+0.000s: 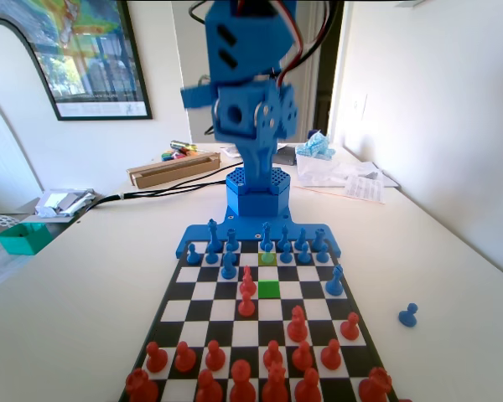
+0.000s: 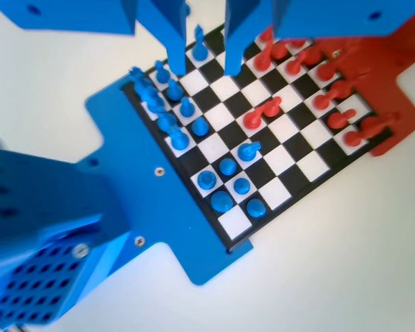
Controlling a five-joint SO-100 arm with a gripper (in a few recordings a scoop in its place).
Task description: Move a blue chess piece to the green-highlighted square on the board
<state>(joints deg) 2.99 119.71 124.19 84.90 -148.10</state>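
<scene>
The board point(image 1: 203, 291) lies before the blue arm point(image 1: 245, 109), which is folded up high above its base. The bright green-highlighted square point(image 1: 269, 289) is bare, with two red pawns point(image 1: 247, 293) just left of it. Two rows farther back, a blue chess piece, a small pawn point(image 1: 267, 251), stands on a duller yellow-green square among the other blue pieces. In the wrist view my gripper point(image 2: 204, 69) hangs far above the board point(image 2: 283, 155). It is open, its jaws apart with nothing between them. Several blue pawns point(image 2: 227, 166) show below.
One blue pawn point(image 1: 408, 315) stands off the board on the table at the right. Red pieces point(image 1: 272, 368) fill the near rows. A blue knight point(image 1: 334, 280) stands near the board's right side. Papers, a cardboard box point(image 1: 174, 170) and a green tray point(image 1: 23, 239) lie farther off.
</scene>
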